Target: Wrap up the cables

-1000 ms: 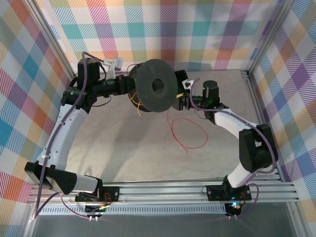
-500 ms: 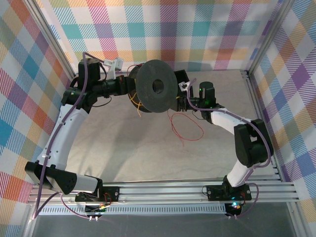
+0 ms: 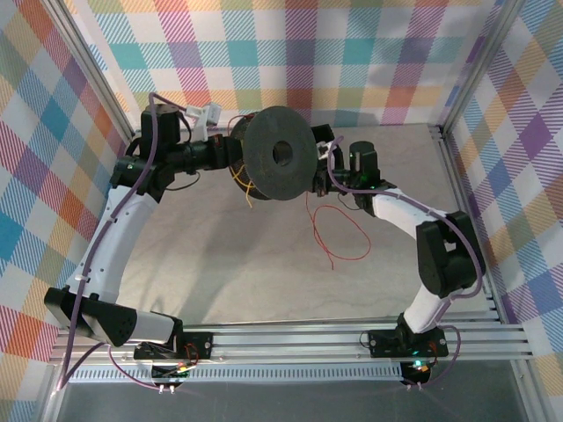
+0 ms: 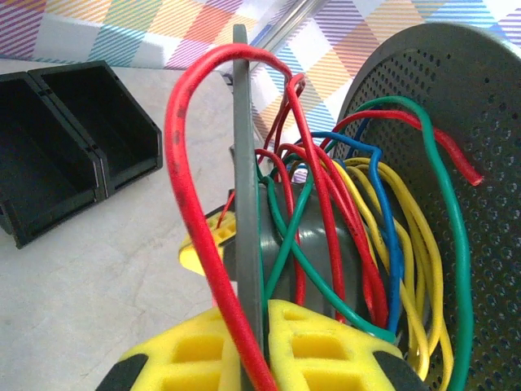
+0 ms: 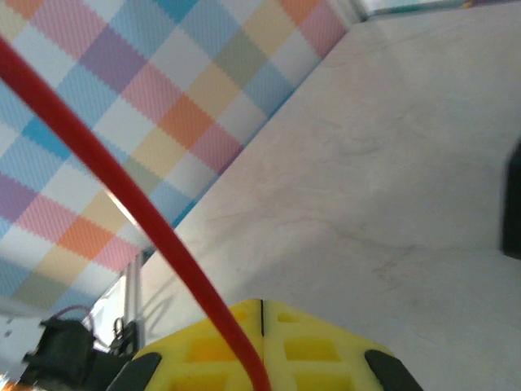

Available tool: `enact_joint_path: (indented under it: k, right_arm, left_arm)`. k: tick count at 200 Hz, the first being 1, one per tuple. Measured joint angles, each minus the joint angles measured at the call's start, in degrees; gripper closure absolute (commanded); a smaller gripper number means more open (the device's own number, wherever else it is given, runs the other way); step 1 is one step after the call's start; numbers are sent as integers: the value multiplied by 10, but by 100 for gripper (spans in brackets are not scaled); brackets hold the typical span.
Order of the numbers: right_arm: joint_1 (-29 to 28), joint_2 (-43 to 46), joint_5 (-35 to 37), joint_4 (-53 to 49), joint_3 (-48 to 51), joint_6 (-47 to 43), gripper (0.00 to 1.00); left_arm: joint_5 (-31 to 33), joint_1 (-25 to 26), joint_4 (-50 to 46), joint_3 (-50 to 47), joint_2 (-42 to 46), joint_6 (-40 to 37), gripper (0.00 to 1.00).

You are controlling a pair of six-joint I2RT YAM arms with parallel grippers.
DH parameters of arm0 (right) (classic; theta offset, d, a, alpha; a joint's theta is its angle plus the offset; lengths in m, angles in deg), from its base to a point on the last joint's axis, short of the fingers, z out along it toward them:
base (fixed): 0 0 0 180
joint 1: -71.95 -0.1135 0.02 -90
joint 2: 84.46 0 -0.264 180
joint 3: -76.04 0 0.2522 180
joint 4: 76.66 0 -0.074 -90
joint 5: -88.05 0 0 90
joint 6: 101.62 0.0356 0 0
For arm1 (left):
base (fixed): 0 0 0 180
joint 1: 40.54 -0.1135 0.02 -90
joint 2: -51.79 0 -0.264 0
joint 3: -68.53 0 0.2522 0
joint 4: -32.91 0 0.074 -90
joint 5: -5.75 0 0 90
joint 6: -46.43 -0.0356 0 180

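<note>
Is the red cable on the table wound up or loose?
Loose: the red cable lies in an open loop on the table, near the spool.

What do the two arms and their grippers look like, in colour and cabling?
The left arm and right arm are white shells with black joint housings, and a thin purple cable runs along each. The left gripper and right gripper have yellow fingers moulded with square recesses.

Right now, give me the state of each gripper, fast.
Left gripper: fingers shut on the flange of the black perforated plastic spool.
Right gripper: fingers shut on a thin red flexible cable.
</note>
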Motion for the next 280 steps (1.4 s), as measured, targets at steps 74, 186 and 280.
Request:
enact_joint_path:
  k: [74, 186, 280]
  right_arm:
    - [95, 117, 157, -99, -43, -6, 100]
    - [134, 63, 73, -160, -1, -9, 100]
    - [-10, -19, 89, -170, 2, -51, 100]
  left_arm:
    - [65, 57, -53, 0, -2, -44, 100]
    - [145, 56, -43, -10, 3, -3, 100]
    - [282, 30, -20, -52, 31, 73, 100]
